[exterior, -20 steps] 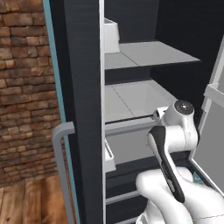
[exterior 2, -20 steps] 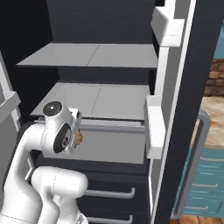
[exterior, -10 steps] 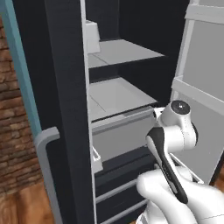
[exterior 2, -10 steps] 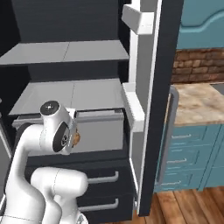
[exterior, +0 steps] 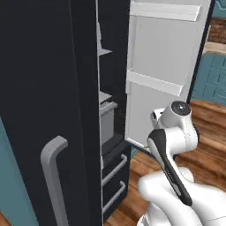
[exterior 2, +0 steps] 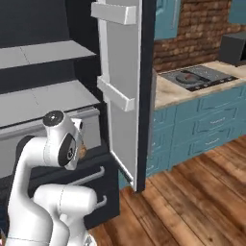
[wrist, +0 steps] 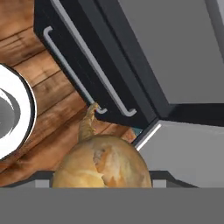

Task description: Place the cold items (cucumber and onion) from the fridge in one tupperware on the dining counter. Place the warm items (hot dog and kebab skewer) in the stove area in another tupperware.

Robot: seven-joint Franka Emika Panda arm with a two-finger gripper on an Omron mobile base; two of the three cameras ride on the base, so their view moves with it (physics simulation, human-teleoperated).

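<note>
The onion (wrist: 103, 166), a yellowish-tan bulb with a thin pointed tip, sits at the bottom of the hand view, and my gripper (exterior 2: 79, 153) is shut on it, low in front of the arm's folded wrist. A tan bit of the onion (exterior 2: 83, 151) peeks out beside the wrist. The black fridge (exterior: 66, 88) stands open at the left, its white door (exterior 2: 122, 96) with bins swung out. The stove area's dark cooktop (exterior 2: 197, 77) lies at the right in a beige top. Cucumber, hot dog, kebab skewer, tupperware and dining counter are out of view.
Below the hand are the fridge's black drawers with silver handles (wrist: 87, 57) and a wooden floor (exterior 2: 192, 192). Teal cabinets (exterior 2: 202, 129) run under the cooktop, backed by a brick wall (exterior 2: 202, 24). A black microwave (exterior 2: 235, 48) stands at the far right.
The whole picture has shifted: the base has turned right, away from the fridge interior, bringing the door, cooktop and floor into view. The onion stays in the gripper.
</note>
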